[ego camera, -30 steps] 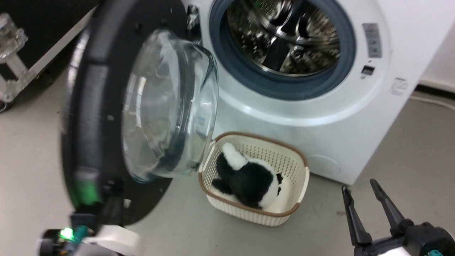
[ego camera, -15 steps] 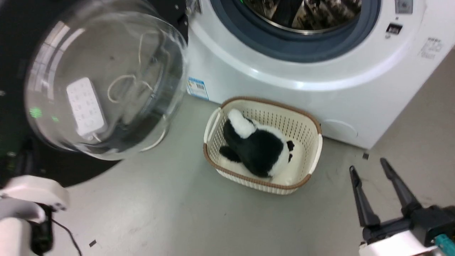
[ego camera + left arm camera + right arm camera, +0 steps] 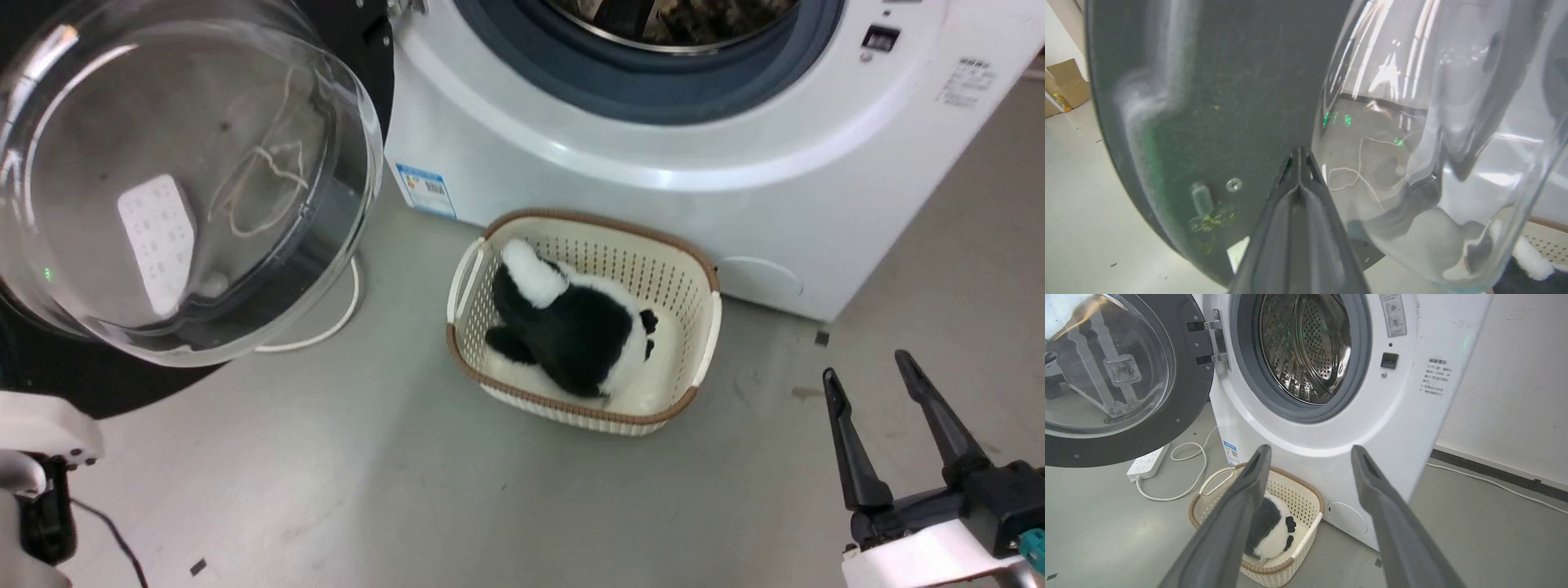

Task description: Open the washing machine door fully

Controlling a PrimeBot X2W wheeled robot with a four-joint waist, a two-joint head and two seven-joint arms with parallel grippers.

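Finding one: the washing machine door (image 3: 1114, 396) stands swung wide off the front of the washing machine (image 3: 1412, 416). It hangs from the hinge (image 3: 1216, 339) on the left of the machine's opening. Its inner face and bulging glass bowl (image 3: 180, 163) are turned outward, away from the drum (image 3: 1306, 347). The opening, with its grey rubber ring (image 3: 1290, 412), lies fully uncovered.

Finding two: your left gripper (image 3: 1299, 154) is pressed together, with nothing caught in it. Its tip lies at the door's black inner face, just beside the edge of the glass bowl. You cannot tell from the wrist view whether it touches that face. The pale left arm (image 3: 41, 425) shows below the door's lower rim, out to the left of the machine.

Finding three: your right gripper (image 3: 867, 365) is spread wide and holds nothing. It hangs over the floor (image 3: 408, 490) off the machine's front right corner, well apart from the door.

Other items: a cream basket (image 3: 707, 343) sits on the floor just before the machine's front, below the opening. A black-and-white plush toy (image 3: 571, 335) lies inside it. A white power strip (image 3: 1147, 463) and its looped cable (image 3: 1188, 490) lie on the floor left of the machine, under the open door. A small blue-white label (image 3: 424, 188) is stuck low on the machine's front, at its left.
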